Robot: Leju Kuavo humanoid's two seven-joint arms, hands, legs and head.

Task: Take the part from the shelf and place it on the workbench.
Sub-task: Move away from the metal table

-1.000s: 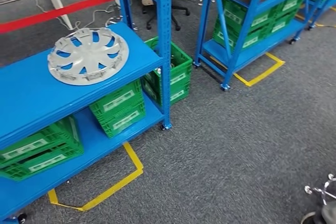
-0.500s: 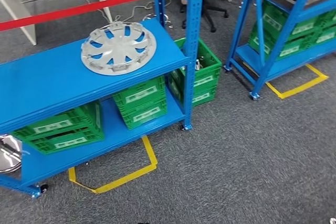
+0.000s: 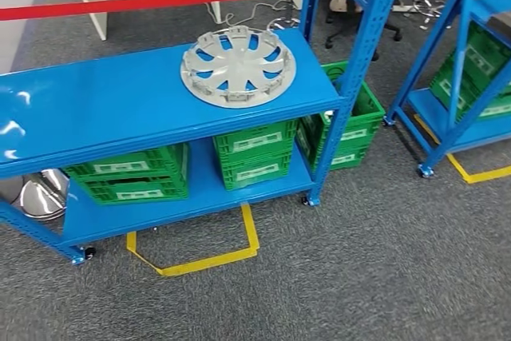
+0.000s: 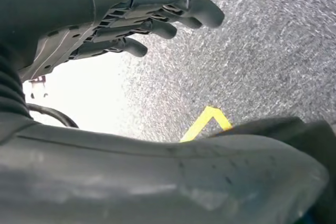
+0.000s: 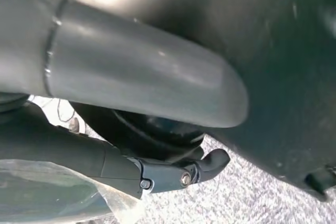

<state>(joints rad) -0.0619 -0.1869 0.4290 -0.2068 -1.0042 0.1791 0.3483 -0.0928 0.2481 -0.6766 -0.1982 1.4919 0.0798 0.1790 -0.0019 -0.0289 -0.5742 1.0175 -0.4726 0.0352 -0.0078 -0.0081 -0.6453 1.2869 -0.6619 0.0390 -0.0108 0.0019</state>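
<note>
A silver-grey wheel cover [image 3: 238,66] lies flat on the top board of a blue shelf [image 3: 120,109], near that board's right end, in the head view. My left hand [image 4: 118,19] hangs over grey carpet with its fingers slightly curled and close together, holding nothing. My right hand [image 5: 158,171] also hangs beside my body, thumb and fingers apart, with nothing in it. Both hands are far from the wheel cover.
Green crates [image 3: 256,153] sit on the lower board, and another [image 3: 350,129] stands behind the shelf's right post. A second blue shelf [image 3: 464,61] stands at the right. Red barrier tape [image 3: 151,1] runs behind. Yellow floor tape [image 3: 204,261] marks the carpet; shiny metal discs [image 3: 39,197] lie at the left.
The whole picture has shifted right as my view turned left. The shelf with the wheel cover now sits near the middle. The wheel cover lies as before on its board.
</note>
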